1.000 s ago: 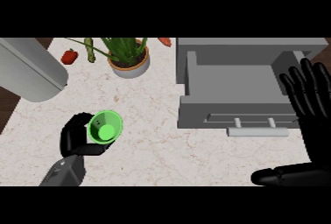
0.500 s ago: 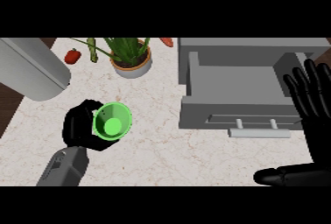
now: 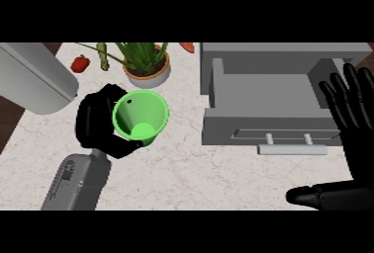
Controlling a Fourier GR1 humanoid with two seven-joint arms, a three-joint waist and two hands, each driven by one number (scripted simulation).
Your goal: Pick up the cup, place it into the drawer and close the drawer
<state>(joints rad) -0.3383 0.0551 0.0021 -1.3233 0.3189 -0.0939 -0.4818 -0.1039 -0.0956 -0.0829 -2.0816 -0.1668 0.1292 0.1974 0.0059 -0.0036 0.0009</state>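
A bright green cup (image 3: 140,117) is lifted above the marble counter, its mouth facing up toward me. My left hand (image 3: 97,123) is curled round its left side and shut on it. To the right, the grey drawer (image 3: 272,123) stands pulled out and open, with a pale bar handle (image 3: 291,149) on its front. My right hand (image 3: 351,113) stays open at the right edge, fingers pointing up, over the drawer's right side.
A potted plant (image 3: 146,66) stands just behind the cup. A red pepper (image 3: 80,63) lies at the back left, beside a large grey cylinder (image 3: 33,79). An orange vegetable (image 3: 188,47) shows at the back edge.
My left hand has carried the cup up and to the right, closer to the drawer and the potted plant. My right hand has not moved.
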